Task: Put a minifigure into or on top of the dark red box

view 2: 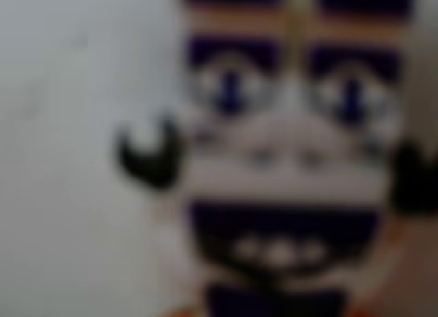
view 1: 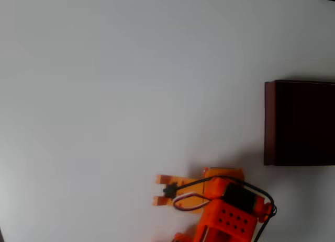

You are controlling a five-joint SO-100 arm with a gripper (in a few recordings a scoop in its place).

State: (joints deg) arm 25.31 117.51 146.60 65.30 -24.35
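The orange claw (view 1: pixel 161 191) sits low over the white worktop (view 1: pixel 104 95), its two fingers pointing left in the overhead view and standing a small way apart. A small dark object lies between them near their base; the overhead view is too coarse to identify it.

In the wrist view the minifigure (view 2: pixel 287 173) appears very close and blurred, its dark hand clips at either side. Judged from this closeness, the claw grips the figure for carrying. Its long axis runs vertically in that view; head end cannot be told.

The dark red box (view 1: pixel 269 122) stands well apart, right of the claw, opening upward.
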